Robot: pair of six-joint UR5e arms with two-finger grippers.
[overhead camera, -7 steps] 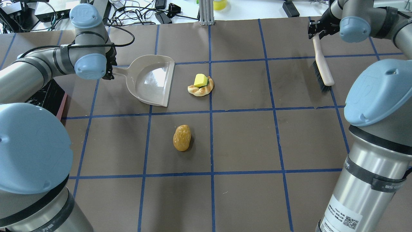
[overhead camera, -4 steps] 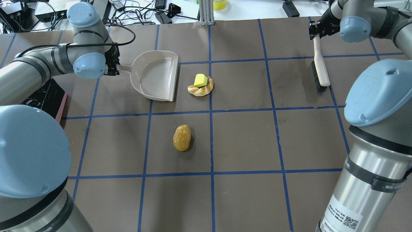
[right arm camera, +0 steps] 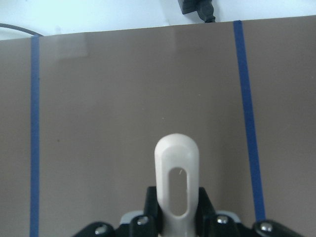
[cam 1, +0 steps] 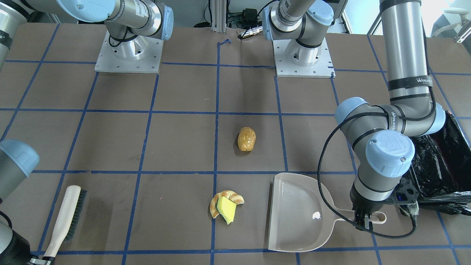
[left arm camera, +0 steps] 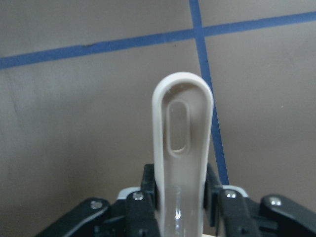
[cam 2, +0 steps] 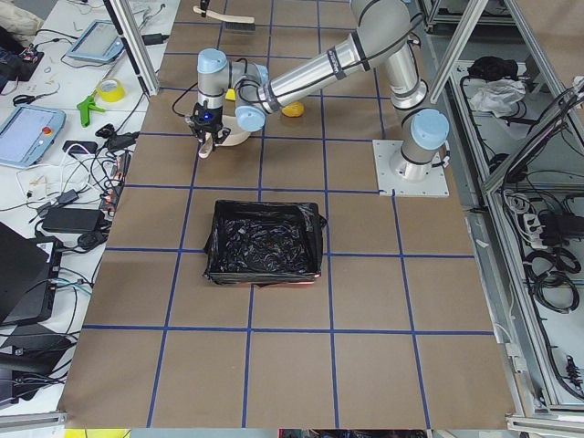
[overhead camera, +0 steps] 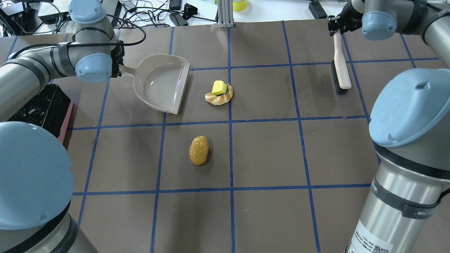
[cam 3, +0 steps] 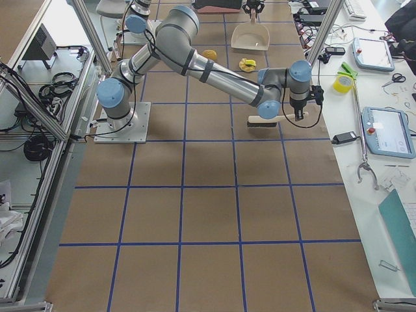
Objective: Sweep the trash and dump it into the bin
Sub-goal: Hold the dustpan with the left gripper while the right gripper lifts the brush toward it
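Observation:
A golden-brown potato lump (overhead camera: 198,150) lies mid-table, also in the front view (cam 1: 246,139). Farther off, a yellow-green wedge (overhead camera: 219,87) rests on a tan croissant (overhead camera: 219,99). My left gripper (overhead camera: 117,70) is shut on the handle of the beige dustpan (overhead camera: 160,84), whose mouth faces the croissant from the left; the wrist view shows the jaws clamped on the handle (left arm camera: 181,185). My right gripper (overhead camera: 335,26) is shut on the cream-handled brush (overhead camera: 341,66) at the far right, as the right wrist view (right arm camera: 177,197) shows. The pink bin (overhead camera: 67,117), black-lined, stands at the left edge.
The brown table (overhead camera: 267,151) carries a grid of blue tape. Cables and boxes (overhead camera: 154,14) lie beyond its far edge. In the front view the bin (cam 1: 441,162) sits right behind my left arm's elbow (cam 1: 386,147).
The left gripper has swung the dustpan, turning its mouth and shifting it slightly left and farther away. The right gripper has carried the brush left and farther away. The trash has not moved.

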